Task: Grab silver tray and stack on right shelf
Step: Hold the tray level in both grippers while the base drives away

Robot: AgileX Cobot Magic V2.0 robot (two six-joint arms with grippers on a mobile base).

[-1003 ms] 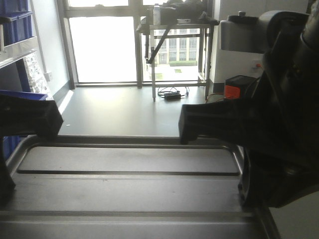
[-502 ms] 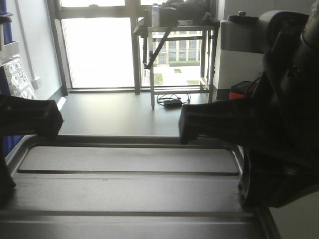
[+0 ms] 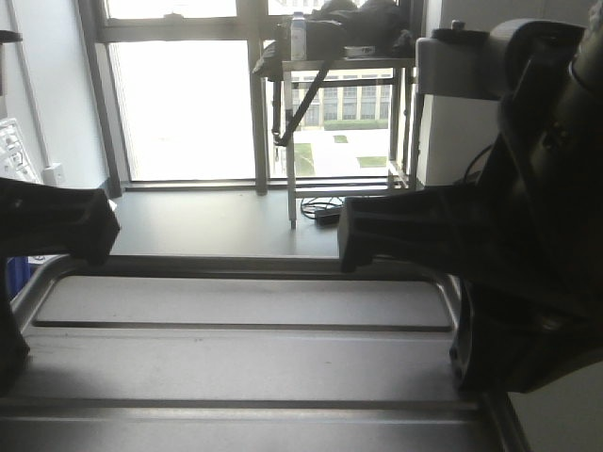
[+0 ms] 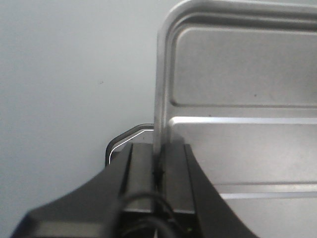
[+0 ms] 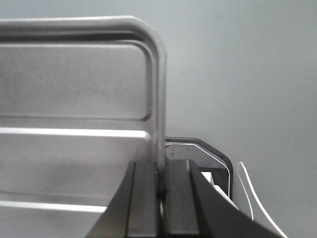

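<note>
At the far left, the black left gripper [image 4: 159, 158] is clamped on the left rim of a shallow, rectangular silver tray [image 3: 245, 363] of metal. The wrist view shows that thin raised rim pinched between the two dark fingers [image 4: 141, 168], near one rounded corner. Past that edge, smooth grey floor [image 4: 59, 74] and a black-edged, rounded corner of something lower down can be seen.

The silver tray runs level from there across the lower part of the front view, reaching from one gripper to the other. Two long ribs cross its floor from side to side, and its far rim sits just under both grippers' black bodies.

Beyond the tray in the middle of the room, a tall bright window [image 3: 184, 108] reaches down to the floor. In front of it stands a steel-framed table [image 3: 349, 64] with a clear bottle [image 3: 299, 36] and a dark bag [image 3: 363, 24] on top. A tangle of dark cables [image 3: 320, 209] lies on the floor beneath the table.

On the right, the bulky black right gripper [image 5: 162, 173] bites the tray's right rim in the same way, one finger on each side of the edge and closed tight on it, again close to a rounded corner. A thin white cable [image 5: 250, 191] curves over the grey floor just outside that side.
</note>
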